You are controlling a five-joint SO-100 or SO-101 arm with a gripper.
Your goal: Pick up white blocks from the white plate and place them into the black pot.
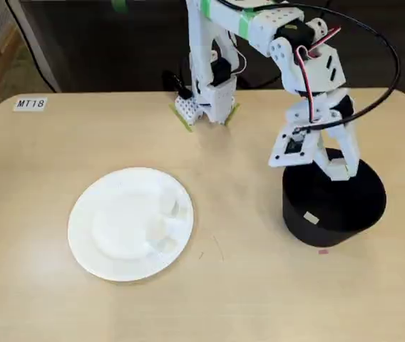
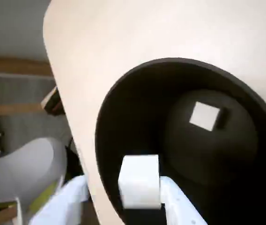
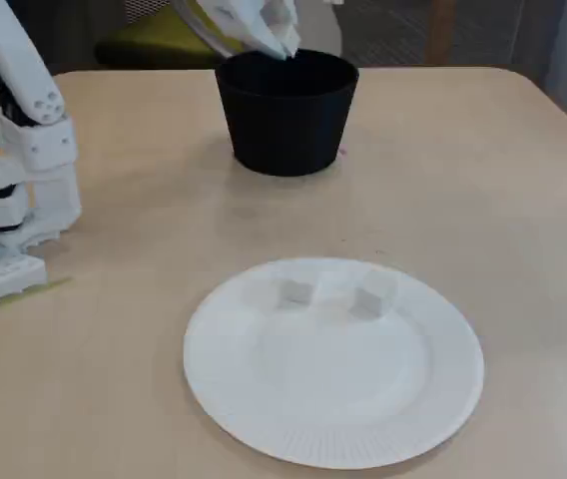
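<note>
A small off-white cube is sitting loose between the opening jaws of the white two-finger gripper, which is hanging over the near inside edge of the matte black round pot, where another white block is already lying on the bottom. Two more pale cubes are waiting on the round white ribbed paper plate, well apart from the pot on the pale wooden counter. Since the loose cube is hovering close to the wall, the arm is probably best reaching a little further toward the pot's middle as the jaws part, so the block is dropping cleanly inside rather than clipping the rim.
</note>
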